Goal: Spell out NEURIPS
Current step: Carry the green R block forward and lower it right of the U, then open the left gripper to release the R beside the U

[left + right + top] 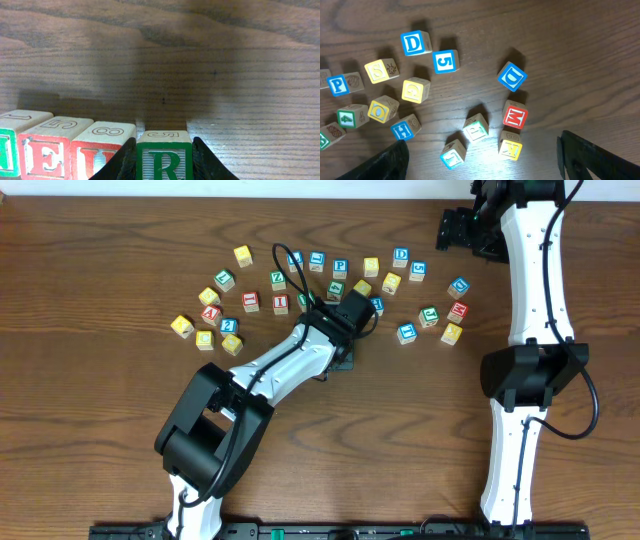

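Note:
In the left wrist view, my left gripper [164,144] is shut on a green-bordered R cube [165,162], one black finger [127,160] on each side of it. Directly to its left stands a row of touching cubes: a red U [97,159], a red E [47,156], and a green-bordered cube [6,150] cut off by the frame edge. In the overhead view, my left arm [300,350] covers that row. A blue P cube [337,85] lies among the loose cubes, also seen as the P cube [340,267] from overhead. My right gripper [452,230] hangs open, high above loose cubes.
Loose cubes lie in an arc across the far middle of the table [120,430]: two blue D cubes [415,43] [512,76], a blue 5 [445,61], a red M [515,116], a yellow K [511,147] and a blue H [405,127]. The right arm [530,370] stands at the right side.

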